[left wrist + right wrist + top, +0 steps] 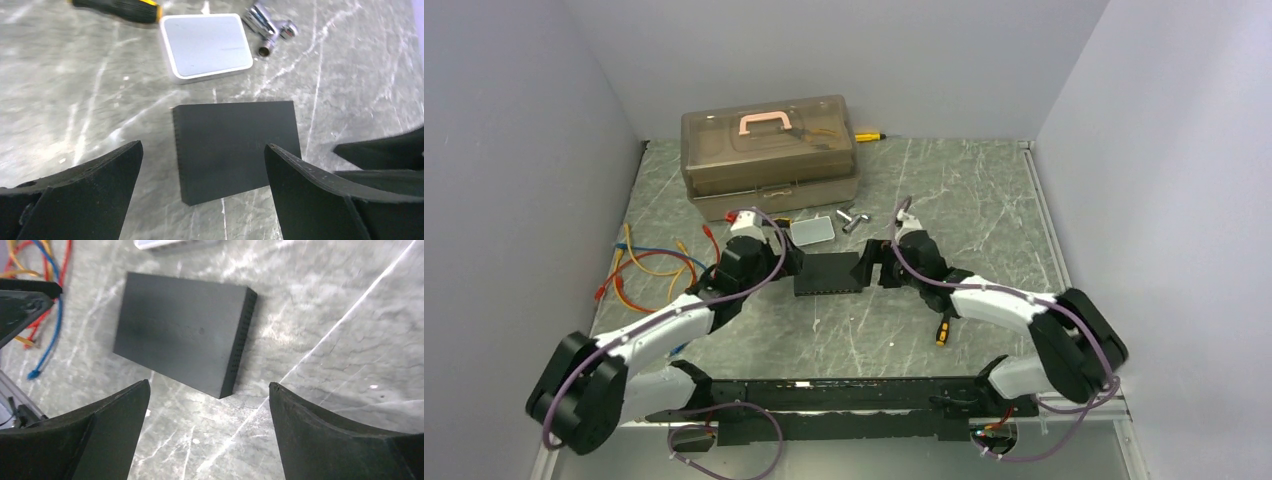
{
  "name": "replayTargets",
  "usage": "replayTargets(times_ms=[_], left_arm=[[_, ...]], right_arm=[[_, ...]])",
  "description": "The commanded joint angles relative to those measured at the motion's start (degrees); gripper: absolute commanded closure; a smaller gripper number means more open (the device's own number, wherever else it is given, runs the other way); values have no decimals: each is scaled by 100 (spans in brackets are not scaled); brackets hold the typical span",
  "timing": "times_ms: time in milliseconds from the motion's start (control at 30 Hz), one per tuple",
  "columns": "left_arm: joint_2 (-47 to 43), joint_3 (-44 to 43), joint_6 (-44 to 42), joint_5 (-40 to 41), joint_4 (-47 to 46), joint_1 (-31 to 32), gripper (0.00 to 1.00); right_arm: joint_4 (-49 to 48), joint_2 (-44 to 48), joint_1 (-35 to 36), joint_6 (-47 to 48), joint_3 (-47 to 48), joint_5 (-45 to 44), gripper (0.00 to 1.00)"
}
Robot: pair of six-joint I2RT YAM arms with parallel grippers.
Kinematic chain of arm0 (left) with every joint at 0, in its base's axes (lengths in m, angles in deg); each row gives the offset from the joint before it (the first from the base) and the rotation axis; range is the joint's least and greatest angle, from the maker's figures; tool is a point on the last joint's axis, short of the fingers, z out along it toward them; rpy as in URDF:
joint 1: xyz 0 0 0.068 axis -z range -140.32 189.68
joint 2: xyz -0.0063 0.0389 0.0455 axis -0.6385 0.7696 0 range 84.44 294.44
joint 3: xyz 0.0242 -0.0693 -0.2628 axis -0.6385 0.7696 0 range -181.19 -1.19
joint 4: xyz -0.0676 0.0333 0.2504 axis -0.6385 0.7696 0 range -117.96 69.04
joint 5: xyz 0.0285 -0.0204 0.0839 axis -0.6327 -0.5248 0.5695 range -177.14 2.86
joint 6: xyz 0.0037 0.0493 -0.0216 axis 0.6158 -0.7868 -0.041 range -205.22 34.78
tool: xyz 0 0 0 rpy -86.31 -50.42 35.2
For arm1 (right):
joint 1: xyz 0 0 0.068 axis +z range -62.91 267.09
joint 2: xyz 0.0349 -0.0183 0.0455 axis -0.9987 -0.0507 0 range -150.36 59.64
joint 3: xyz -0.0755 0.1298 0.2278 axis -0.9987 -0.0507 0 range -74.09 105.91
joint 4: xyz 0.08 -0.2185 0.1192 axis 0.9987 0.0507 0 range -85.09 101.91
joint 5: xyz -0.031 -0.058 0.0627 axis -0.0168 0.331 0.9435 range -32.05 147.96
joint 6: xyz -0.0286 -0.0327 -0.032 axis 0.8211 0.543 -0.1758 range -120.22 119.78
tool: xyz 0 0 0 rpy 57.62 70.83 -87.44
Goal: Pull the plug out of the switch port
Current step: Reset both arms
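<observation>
black switch (829, 272) lies flat on counter (984, 200) btwn both arms, no plug or cable seen in it. left gripper (204, 165) & right gripper (210, 400) flank its ends, jaws wide, prob. to steady it.

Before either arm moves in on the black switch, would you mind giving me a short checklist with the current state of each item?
1. Left gripper open: ok, its fingers stand wide apart.
2. Right gripper open: ok, also wide apart.
3. Switch lying flat on the table between the two grippers: ok.
4. Plug visible in a switch port: not ok; no view shows a cable attached to the switch, and the port face looks empty.
5. Loose cables away from the switch: ok, they lie to the left of it, apart.
6. Small white box and metal sockets not touching the switch: ok, both sit beyond it.
</observation>
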Motion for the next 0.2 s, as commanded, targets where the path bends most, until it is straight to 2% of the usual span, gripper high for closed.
replayTargets(times_ms=[0, 33, 167], left_arm=[[-581, -620, 557, 1183, 2129, 6, 1], [-676, -689, 722, 1344, 2450, 8, 1], [-1145, -509, 910, 1379, 2763, 15, 1]], right_arm=[[544, 941, -33, 487, 172, -504, 7], [562, 1111, -32, 507, 94, -501, 6], [597, 1685, -23, 496, -189, -728, 3]])
